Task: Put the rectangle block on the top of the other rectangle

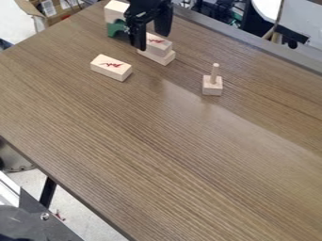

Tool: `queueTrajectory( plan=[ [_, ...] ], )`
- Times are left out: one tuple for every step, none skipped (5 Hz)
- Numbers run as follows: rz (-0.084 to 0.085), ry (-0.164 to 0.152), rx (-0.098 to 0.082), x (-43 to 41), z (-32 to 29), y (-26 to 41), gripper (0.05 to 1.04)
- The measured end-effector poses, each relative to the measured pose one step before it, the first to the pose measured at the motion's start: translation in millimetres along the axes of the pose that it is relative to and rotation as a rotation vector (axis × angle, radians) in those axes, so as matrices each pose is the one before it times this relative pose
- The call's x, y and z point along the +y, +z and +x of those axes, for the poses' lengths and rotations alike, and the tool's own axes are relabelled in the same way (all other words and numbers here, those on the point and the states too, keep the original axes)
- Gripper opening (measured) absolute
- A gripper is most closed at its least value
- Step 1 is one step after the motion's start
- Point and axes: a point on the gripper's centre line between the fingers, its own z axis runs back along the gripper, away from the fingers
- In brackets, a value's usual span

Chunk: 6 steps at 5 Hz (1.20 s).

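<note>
You are holding the pincer (153, 41) over the stack, and its two fingers are standing wide from each other. The upper block (162, 47) is lying just by the fingertips, but whether they are touching it, you are not seeing clearly. It is resting on the lower block (165, 59). Another marked block (112, 67) is lying apart on the counter (157, 141).

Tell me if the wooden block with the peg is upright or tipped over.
Upright. The peg block sits on its base on the table, with its peg pointing up.
</note>
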Motion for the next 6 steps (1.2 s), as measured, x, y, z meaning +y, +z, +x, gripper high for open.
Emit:
queueTrajectory(
  plan=[
    [-0.0029,0.0015,-0.0010,-2.98,1.05,-3.86,0.999],
    [0.0024,0.0053,0.0023,-3.33,0.94,-6.20,0.999],
    [-0.0120,0.0038,-0.0028,-6.12,1.92,0.33,0.999],
    [0.0159,0.0015,0.0057,-0.89,-0.36,-7.71,0.999],
    [-0.0014,-0.0015,-0.0007,-3.11,1.73,-1.81,0.949],
    [-0.0092,0.0299,-0.0016,-1.84,0.41,-3.10,0.662]
  ],
)
